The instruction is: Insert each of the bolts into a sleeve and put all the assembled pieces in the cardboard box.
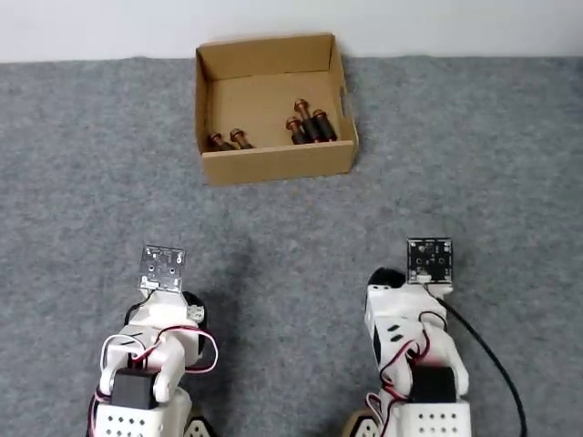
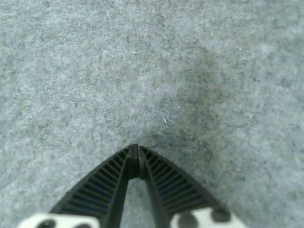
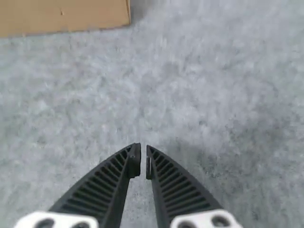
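Our left gripper (image 2: 137, 160) has its tips together, the right gripper (image 3: 143, 161) nearly so, both w/ nothing held; the cardboard box (image 1: 273, 166) lies well ahead, approx. between the two arms. The assembled pieces (image 1: 310, 126) lie inside it; we judge no pick remains.

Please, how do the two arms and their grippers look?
The left arm and the right arm are white plastic with black motors and thin red, white and black wires. A thick black cable runs from the right arm. Each wrist carries a small square circuit board. The left gripper and the right gripper have black, ribbed, wedge-shaped fingers on white bases.
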Robot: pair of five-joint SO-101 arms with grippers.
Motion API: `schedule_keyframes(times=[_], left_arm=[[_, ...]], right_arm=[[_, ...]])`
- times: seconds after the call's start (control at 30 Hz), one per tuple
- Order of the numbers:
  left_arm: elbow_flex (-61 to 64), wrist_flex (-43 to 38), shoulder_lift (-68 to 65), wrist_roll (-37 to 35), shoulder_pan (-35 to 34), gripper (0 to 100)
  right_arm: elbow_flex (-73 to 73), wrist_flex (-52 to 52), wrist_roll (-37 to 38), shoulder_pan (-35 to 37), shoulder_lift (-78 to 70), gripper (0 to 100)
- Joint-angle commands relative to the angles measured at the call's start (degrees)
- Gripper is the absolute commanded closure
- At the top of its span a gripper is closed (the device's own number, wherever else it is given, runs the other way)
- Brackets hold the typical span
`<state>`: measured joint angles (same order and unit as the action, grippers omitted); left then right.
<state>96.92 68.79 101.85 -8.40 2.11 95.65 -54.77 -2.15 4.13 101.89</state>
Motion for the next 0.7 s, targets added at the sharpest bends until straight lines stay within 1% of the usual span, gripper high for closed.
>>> schedule_keyframes(times=[0.0,0.1,0.33,0.67], left_arm=[[-0.3,0.3,0.4,0.2,-0.3,99],[-0.3,0.3,0.4,0.2,-0.3,99],[-0.3,0.3,0.4,0.2,-0.3,99],[-0.3,0.3,0.4,0.2,-0.3,99]], right_arm=[[0.8,-5.6,0.4,-0.7,1.9,99.1],[0.8,-11.0,0.4,-0.7,1.9,99.1],[0.8,-20.0,0.4,-0.7,1.9,99.0],[0.8,-20.0,0.4,-0.4,1.9,99.0]])
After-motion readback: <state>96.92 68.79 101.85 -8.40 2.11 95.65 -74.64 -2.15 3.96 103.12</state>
